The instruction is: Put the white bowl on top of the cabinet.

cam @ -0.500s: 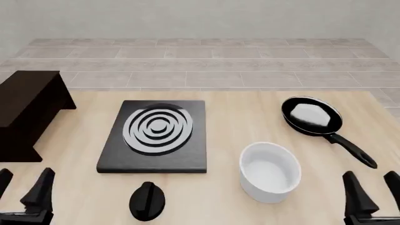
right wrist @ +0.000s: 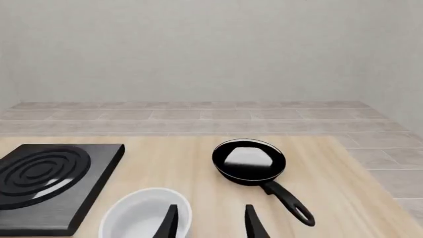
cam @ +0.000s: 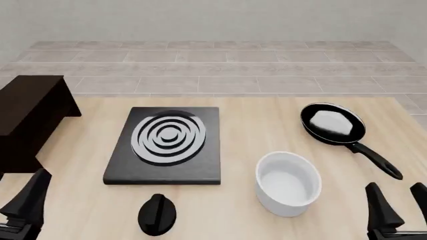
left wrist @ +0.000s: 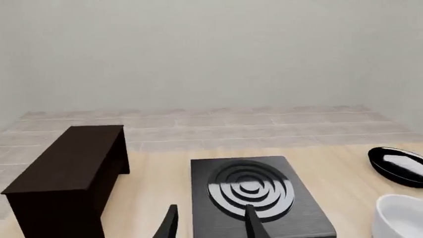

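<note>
Since half a second ago only the left gripper [cam: 20, 200] has shifted, both grippers open and empty, right gripper [cam: 399, 202] nearest the bowl [cam: 288, 183], which sits right of the stove [cam: 167, 145], far from the cabinet [cam: 30, 112]

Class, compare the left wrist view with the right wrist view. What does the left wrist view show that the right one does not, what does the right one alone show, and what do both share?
Only the left wrist view shows the cabinet. Only the right wrist view shows the frying pan whole, handle included; the left wrist view cuts it at the frame edge. Both show the stove plate, the white bowl partly cut off, the wooden table, and their own open gripper: the left gripper and the right gripper.
</note>
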You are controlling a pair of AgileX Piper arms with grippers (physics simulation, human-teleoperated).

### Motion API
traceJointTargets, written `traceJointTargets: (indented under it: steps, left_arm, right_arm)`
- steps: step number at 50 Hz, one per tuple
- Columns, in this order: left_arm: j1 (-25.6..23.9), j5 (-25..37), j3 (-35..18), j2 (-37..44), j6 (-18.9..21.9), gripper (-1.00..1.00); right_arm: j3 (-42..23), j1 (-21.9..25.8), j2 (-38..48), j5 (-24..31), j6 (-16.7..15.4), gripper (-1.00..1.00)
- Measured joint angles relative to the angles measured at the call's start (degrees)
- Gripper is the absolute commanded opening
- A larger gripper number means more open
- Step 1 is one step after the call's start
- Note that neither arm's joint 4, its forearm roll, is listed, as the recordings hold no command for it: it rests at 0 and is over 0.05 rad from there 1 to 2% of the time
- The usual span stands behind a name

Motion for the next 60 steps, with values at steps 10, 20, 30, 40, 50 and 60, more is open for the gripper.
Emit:
traceJointTargets:
  steps: [10, 20, 30, 40, 50, 60]
  left_arm:
    - [-3.2, 6.6, -8.8, 3.5, -0.4, 1.00]
    - [-8.5, 14.7, -20.3, 8.8, 1.2, 1.00]
    - [-15.7, 19.3, -29.8, 16.6, 3.7, 1.00]
    - [-23.1, 20.0, -35.8, 25.8, 8.6, 1.00]
    - [-32.0, 19.6, -41.2, 36.4, 12.9, 1.00]
    - [-39.5, 18.3, -46.2, 46.7, 14.2, 1.00]
  right_arm:
    - [-0.1, -0.4, -0.1, 0.2, 0.1, 1.00]
    - [-0.1, -0.5, -0.2, 0.2, -0.1, 1.00]
    - [-0.1, -0.6, -0.2, 0.2, 0.0, 1.00]
    - [-0.1, -0.6, 0.0, 0.1, 0.1, 1.00]
    - [-0.1, -0.6, 0.0, 0.1, 0.0, 1.00]
    - [-0.1, -0.6, 0.0, 0.2, 0.0, 1.00]
